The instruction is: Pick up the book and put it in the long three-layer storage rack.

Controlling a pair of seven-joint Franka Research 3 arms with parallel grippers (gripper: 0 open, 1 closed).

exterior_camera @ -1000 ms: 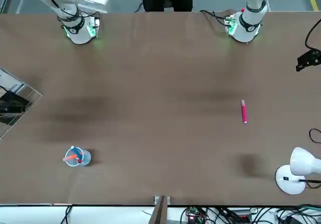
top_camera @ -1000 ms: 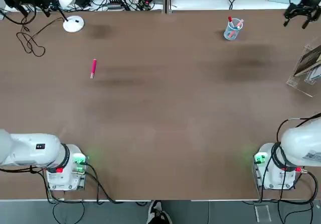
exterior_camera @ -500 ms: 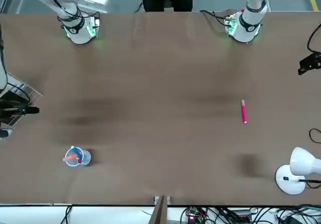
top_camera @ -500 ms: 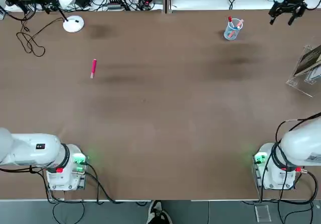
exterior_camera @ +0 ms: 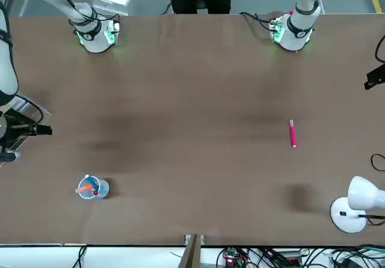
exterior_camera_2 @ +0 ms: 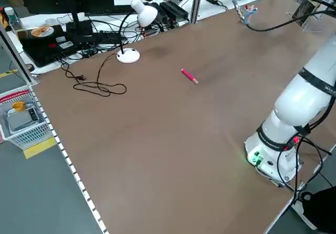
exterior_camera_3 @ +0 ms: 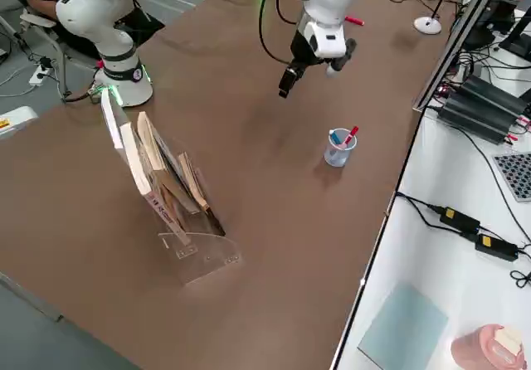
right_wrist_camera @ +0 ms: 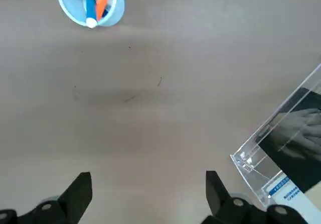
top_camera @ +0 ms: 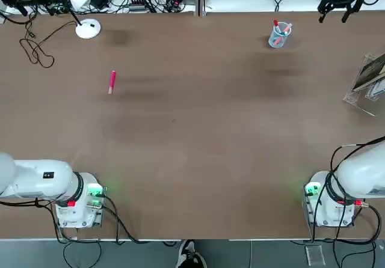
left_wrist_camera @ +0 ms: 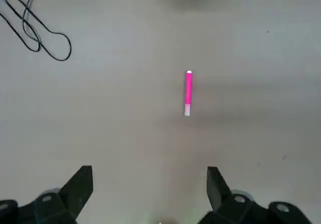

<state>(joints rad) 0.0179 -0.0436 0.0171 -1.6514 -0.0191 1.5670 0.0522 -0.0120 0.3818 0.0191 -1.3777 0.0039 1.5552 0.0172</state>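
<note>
Book (exterior_camera_3: 158, 183) resting inside the clear storage rack (exterior_camera_3: 178, 212) at the bench's right edge.
Right gripper (right_wrist_camera: 148, 194) hangs open and empty above the far right corner; left gripper (left_wrist_camera: 149, 189) open too.

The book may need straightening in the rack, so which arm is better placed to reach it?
Right. The rack holding the book stands at the table's right edge, near the open right gripper; the left gripper hovers over the pink pen, far left.
</note>
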